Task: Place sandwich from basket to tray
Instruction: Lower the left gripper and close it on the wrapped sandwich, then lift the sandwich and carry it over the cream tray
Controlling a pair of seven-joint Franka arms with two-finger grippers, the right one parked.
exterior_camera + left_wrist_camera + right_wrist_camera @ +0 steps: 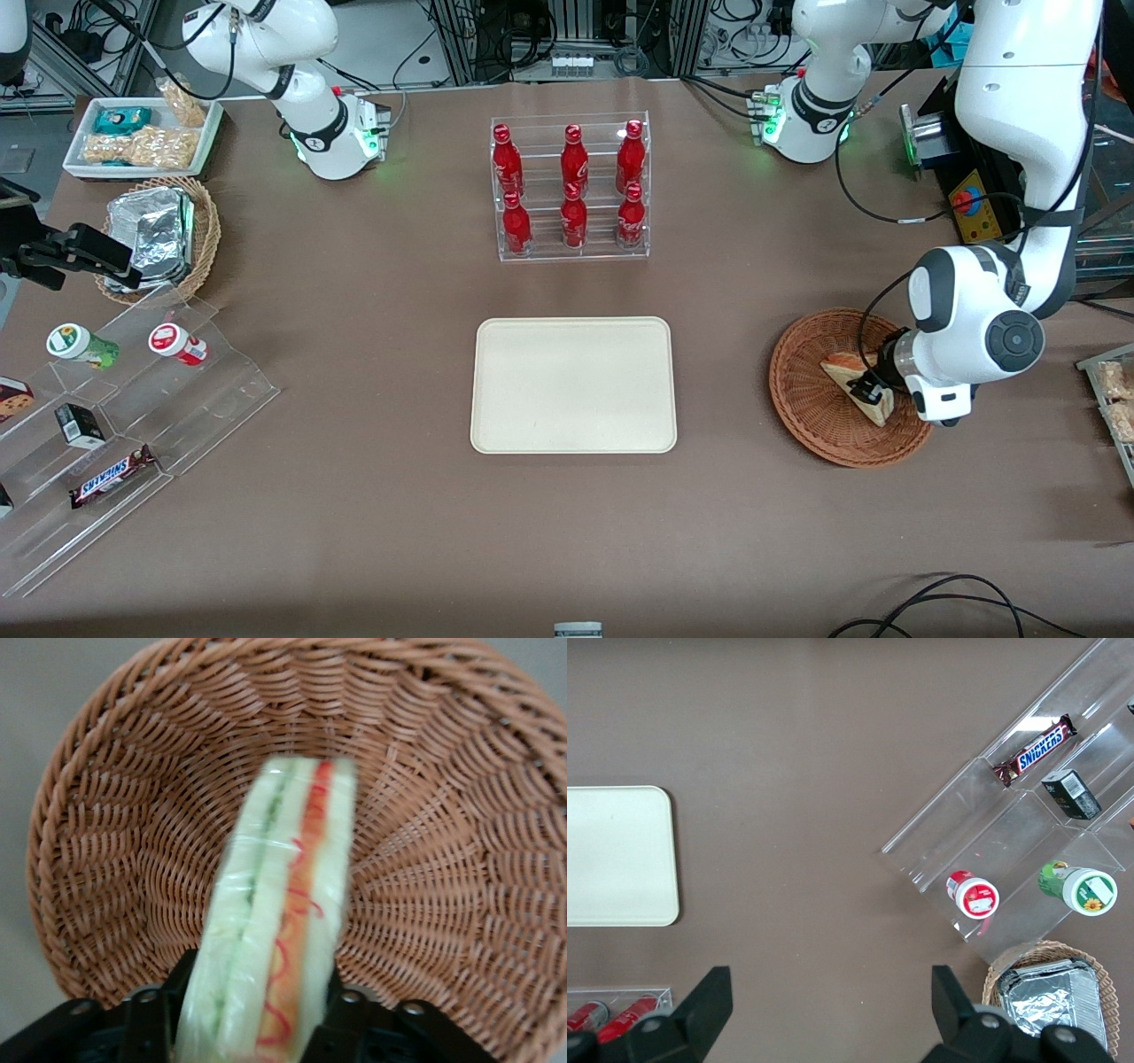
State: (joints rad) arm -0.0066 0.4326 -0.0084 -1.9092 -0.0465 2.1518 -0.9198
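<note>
the left arm's black two-finger gripper [866,390] sat low inside the one round reddish-brown wicker basket [811,408], its fingers [155,1014] clamped on either face of the single triangular sandwich [858,385] of pale bread with green and red-orange filling, which stood on edge in that basket toward the working arm's end of the table. the one flat cream-beige rectangular tray [573,385] lay bare at the table's middle, well apart from the basket, and farther from the front camera than the tray stood one clear acrylic rack [571,188] holding six red bottles [573,160] in two rows of three.
</note>
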